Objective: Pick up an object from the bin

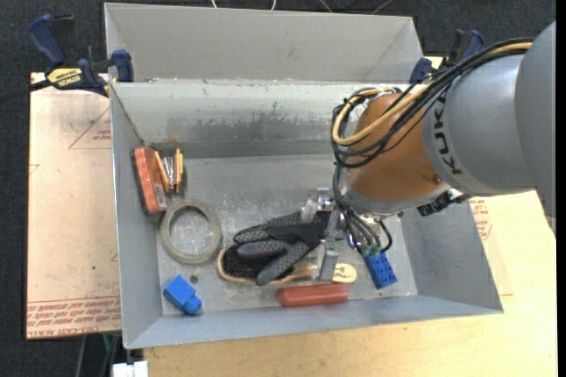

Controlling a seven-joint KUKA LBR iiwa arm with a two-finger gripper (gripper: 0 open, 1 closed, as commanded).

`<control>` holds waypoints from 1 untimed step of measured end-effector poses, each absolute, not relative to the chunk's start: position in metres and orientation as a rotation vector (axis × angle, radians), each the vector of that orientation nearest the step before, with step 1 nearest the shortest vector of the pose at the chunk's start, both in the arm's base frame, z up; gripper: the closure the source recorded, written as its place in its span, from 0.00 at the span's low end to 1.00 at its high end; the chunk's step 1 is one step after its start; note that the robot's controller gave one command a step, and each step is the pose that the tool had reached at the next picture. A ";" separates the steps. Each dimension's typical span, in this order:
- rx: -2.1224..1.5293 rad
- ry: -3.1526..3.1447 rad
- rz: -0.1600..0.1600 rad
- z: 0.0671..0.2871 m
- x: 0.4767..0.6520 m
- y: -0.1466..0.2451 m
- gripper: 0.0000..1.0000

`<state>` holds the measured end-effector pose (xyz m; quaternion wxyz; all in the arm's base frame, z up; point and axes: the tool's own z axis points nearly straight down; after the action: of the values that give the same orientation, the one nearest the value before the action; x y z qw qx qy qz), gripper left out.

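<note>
Down around 4 o'clock on the floor of the bin (265, 123), the pincer (329, 253) sits low over the right end of a black glove (265, 250) with a grippy mesh texture. The glove is sprawled across the bottom middle, running out toward 7 o'clock. Honestly can't tell if the pincer is apart or together, or whether it's actually touching the glove, since the arm's orange cover (389, 156) and cables crowd that spot.

Other stuff nearby: a red marker (314, 296) lies flat just at 6 o'clock from the pincer, a small tan piece (344, 274) is right beside it, and a blue brick (380, 269) sits at its 4 o'clock. Further off toward 9 o'clock there's a tape roll (190, 232), an orange stapler (150, 179) against the left wall, and a blue block (182, 295) in the near-left corner.
</note>
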<state>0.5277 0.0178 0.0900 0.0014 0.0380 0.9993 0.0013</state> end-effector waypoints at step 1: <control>0.197 3.121 0.011 0.071 0.553 0.011 0.00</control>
<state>0.5528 0.0109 0.0710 0.0074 0.0629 0.9980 0.0036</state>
